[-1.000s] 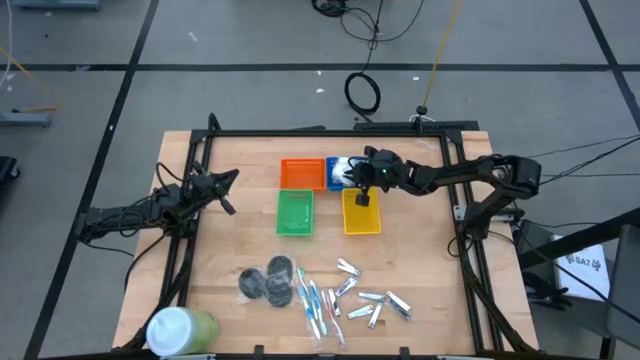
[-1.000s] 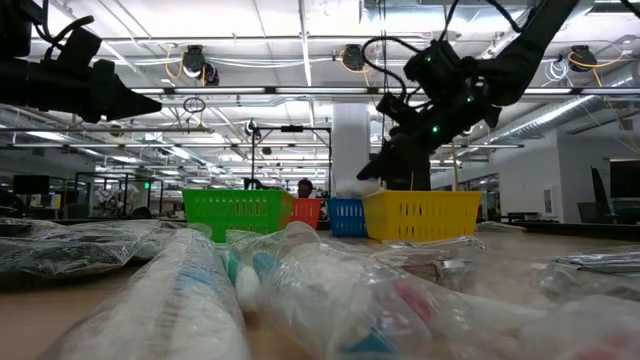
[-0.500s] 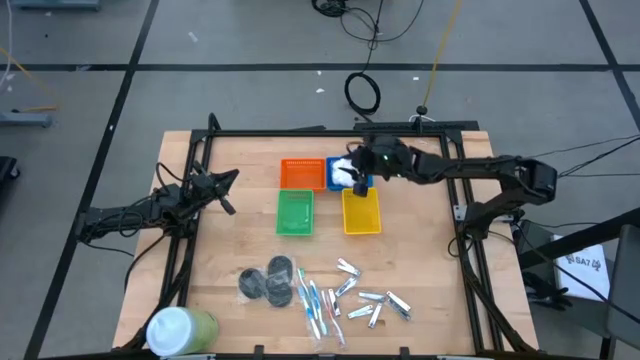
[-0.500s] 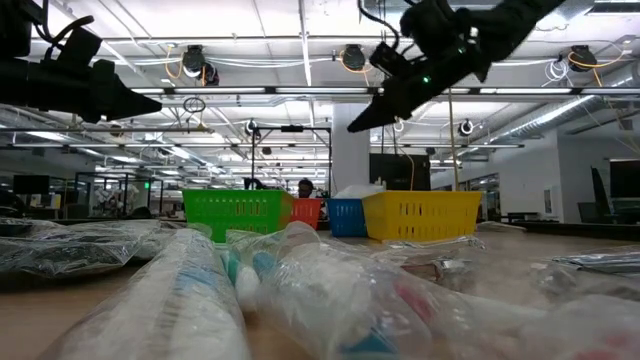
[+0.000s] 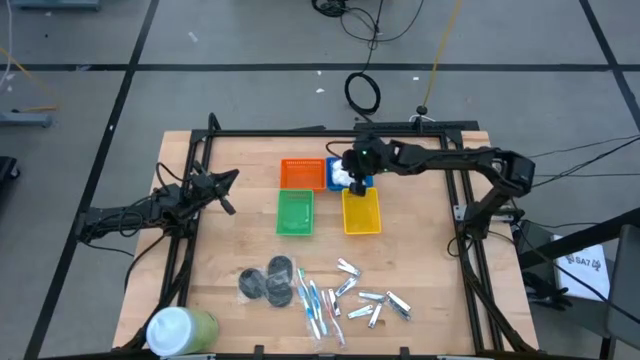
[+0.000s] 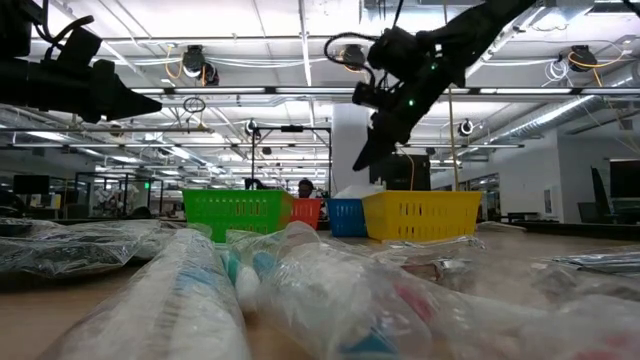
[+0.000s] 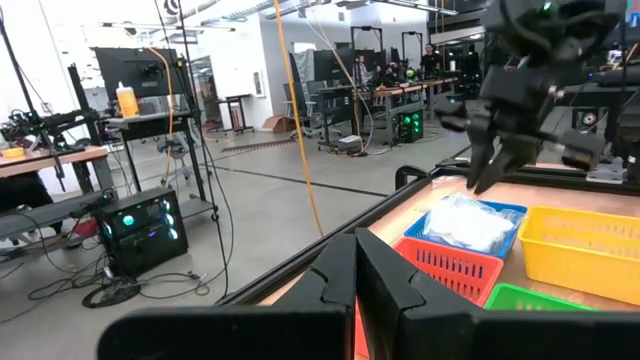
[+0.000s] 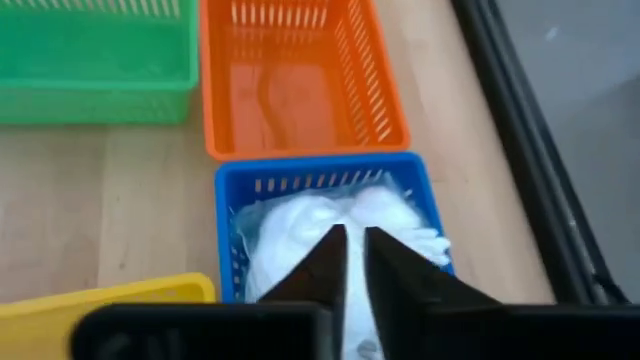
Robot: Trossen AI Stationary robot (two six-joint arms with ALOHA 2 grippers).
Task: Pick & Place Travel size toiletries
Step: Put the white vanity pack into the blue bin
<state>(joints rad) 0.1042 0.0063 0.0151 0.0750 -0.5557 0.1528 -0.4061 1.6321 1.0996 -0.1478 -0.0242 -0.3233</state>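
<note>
Wooden table [image 5: 420, 265] w/ baskets, bright open workshop behind.

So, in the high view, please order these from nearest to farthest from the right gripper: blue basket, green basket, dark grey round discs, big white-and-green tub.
From the right gripper:
1. Blue plastic basket, directly below it.
2. Green plastic basket, mid-table.
3. Dark grey round discs, near the front edge.
4. Big white-and-green cylindrical tub, front-left corner.

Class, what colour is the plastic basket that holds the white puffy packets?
Blue: the blue plastic basket holding the white puffy packets shows best in the right wrist view.
</note>
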